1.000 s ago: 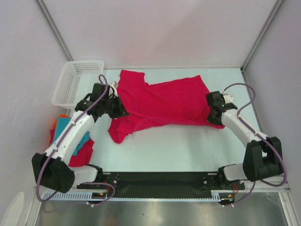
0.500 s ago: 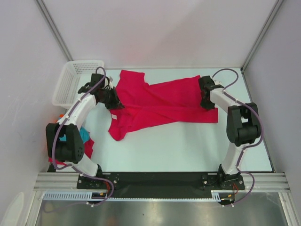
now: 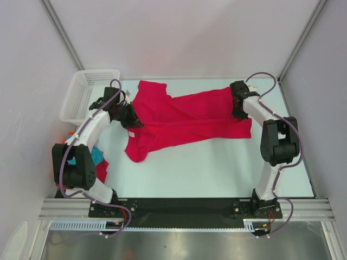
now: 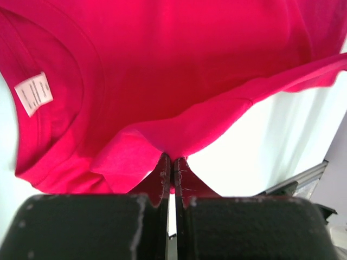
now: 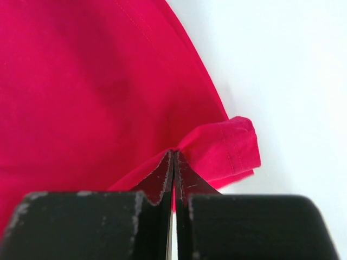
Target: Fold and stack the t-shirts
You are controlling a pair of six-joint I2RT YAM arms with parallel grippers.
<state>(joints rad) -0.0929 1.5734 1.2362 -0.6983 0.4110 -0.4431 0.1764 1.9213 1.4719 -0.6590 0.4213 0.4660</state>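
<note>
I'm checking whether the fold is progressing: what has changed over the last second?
Both arms reached toward the far side of the table. The right hand carried its pinched hem of the crimson shirt farther away, the left hand shifted slightly the same way, and the shirt's near right edge followed. Unchanged: both hands shut on the shirt; white basket and folded shirts in place.

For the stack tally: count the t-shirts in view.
4. Crimson shirt spread mid-table; teal shirt, red shirt, orange shirt piled at the left edge, partly under the left arm; others may be hidden.
</note>
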